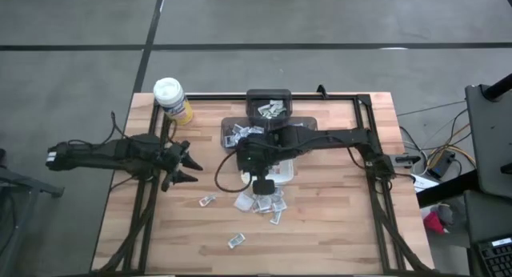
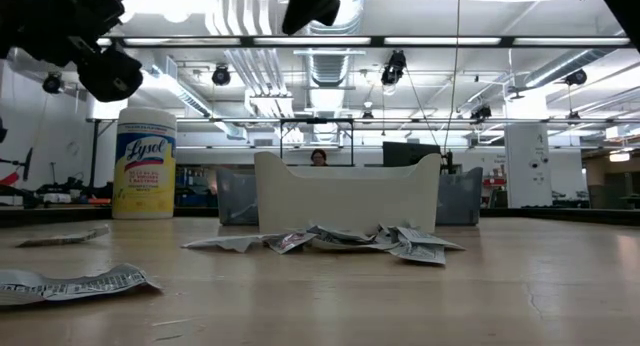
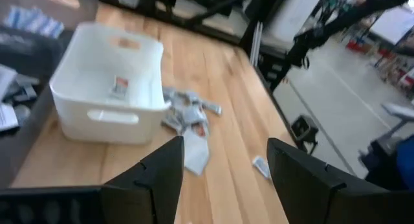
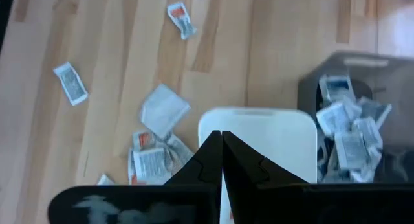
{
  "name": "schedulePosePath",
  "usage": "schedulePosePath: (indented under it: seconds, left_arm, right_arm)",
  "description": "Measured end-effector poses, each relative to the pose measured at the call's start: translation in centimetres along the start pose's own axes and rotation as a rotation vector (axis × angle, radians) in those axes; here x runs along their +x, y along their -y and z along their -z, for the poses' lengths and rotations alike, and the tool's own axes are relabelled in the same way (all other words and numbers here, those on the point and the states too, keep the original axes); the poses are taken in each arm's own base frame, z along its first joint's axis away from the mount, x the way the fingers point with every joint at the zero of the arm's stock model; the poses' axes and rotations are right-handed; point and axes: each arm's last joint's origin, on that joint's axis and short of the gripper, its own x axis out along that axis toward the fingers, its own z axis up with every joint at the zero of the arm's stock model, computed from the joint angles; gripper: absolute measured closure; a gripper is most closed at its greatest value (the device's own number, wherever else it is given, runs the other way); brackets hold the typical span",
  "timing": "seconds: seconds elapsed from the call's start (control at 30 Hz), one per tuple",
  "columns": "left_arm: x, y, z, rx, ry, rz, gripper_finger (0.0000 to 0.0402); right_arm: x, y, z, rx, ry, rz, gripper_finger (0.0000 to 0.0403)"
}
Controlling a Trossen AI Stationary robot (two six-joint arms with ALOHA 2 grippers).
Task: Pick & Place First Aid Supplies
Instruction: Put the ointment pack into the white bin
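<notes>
- One white rectangular dish (image 3: 107, 88) sits near the middle of the wooden table (image 1: 336, 221); in the left wrist view a single packet (image 3: 119, 87) lies on its floor.
- A cluster of first aid packets (image 1: 260, 202) lies on the table just beside the dish, on the side nearer the table's front edge; they overlap, so an exact count cannot be given, though at least five show.
- Two loose packets lie apart from the cluster: one (image 1: 207, 200) just to its left, another (image 1: 237, 240) nearer the front edge.
- One dark bin (image 1: 269, 109) at the back of the table holds more packets, and several more (image 1: 240, 134) lie on the dark tray beside it.
- One yellow Lysol canister (image 1: 173, 99) with a white lid stands upright at the back left corner.
- The right gripper (image 4: 222, 141) hangs over the dish's near edge, its fingers pressed together with nothing between them.
- The left gripper (image 1: 186, 166) waits at the table's left side, fingers spread apart and empty.
- In the low view, a person (image 2: 318, 158) shows far behind the dish.
</notes>
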Motion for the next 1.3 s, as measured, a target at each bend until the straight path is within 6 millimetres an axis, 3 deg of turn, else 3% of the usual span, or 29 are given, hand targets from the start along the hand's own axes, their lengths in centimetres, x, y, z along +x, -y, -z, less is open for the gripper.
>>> schedulePosePath:
  seconds: [0.4,0.73,1.0,1.3]
  left_arm:
    - [1.5,0.5,-0.2,-0.038,-0.223,-0.012,0.0186]
    - [3.2,-0.3,0.9,-0.092,-0.385,-0.065,0.0186]
    - [4.0,-0.7,1.4,-0.163,-0.446,-0.099,0.0186]
    - [4.2,-0.8,1.5,-0.234,-0.450,-0.117,0.0186]
  right_arm:
    - [-3.5,-0.9,4.5,0.148,0.015,-0.005,0.0394]
    - [-6.2,-2.3,9.4,0.234,0.277,-0.058,0.0394]
    - [-8.1,-1.9,14.4,0.294,0.498,-0.110,0.0394]
    - [-8.4,-1.6,20.3,0.308,0.723,-0.161,0.0394]
